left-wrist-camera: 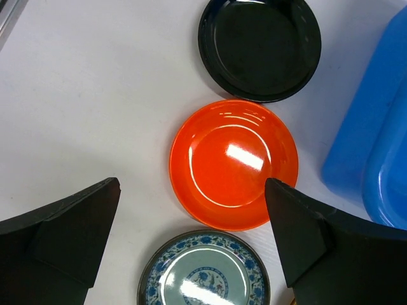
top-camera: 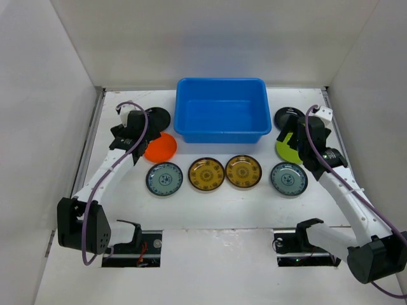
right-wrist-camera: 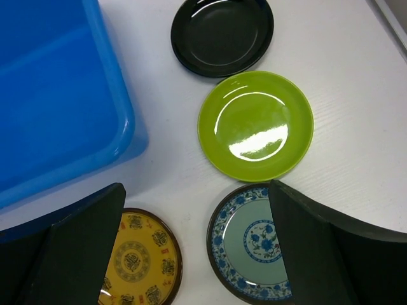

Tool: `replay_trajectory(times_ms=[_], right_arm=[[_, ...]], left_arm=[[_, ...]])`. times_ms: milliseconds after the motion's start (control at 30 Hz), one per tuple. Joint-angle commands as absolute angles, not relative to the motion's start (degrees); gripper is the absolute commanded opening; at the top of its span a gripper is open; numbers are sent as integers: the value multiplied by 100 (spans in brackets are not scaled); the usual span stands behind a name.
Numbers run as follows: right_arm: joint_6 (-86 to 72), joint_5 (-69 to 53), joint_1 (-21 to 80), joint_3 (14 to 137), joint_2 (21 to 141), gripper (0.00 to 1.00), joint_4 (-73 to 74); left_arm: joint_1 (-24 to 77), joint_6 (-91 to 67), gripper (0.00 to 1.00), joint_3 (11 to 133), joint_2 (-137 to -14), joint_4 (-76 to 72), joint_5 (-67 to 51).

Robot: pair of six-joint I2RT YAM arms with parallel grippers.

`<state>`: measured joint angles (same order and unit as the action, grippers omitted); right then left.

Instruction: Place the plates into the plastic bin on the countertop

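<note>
Before the blue bin [top-camera: 219, 81], patterned plates [top-camera: 206, 174] lie in a row. Beside its near corners, our left gripper [left-wrist-camera: 191, 190] hangs spread over the orange plate [left-wrist-camera: 233, 163], our right gripper [right-wrist-camera: 197, 187] spread over the lime green plate [right-wrist-camera: 255, 124]. Such flat, glossy rims could slip our grip.
</note>
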<state>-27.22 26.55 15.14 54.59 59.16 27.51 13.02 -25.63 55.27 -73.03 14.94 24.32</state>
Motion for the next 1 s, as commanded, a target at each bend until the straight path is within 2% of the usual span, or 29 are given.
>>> replay_trajectory(times_ms=[0,233,433,533,733,967], right_arm=[[-2698,2532,1569,5476,5783,100,2628],[-2698,2338,1569,5484,5827,100,2566],[-2689,2329,1569,5406,5748,100,2496],[-2689,2268,1569,5344,5687,100,2417],[-2768,1899,1525,5186,5686,100,2031],[-2725,1687,1490,5168,5766,100,1942]], left_arm=[[1244,-2672,100,5722,-7312,1204,2373],[1130,-2601,100,5626,-7278,1152,1970],[471,-2672,100,5484,-7329,677,1513],[-55,-2803,100,5660,-7645,493,566],[-1128,-3725,100,5888,-8752,-912,-1307],[-1560,-4359,84,6187,-10001,-2292,-2337]])
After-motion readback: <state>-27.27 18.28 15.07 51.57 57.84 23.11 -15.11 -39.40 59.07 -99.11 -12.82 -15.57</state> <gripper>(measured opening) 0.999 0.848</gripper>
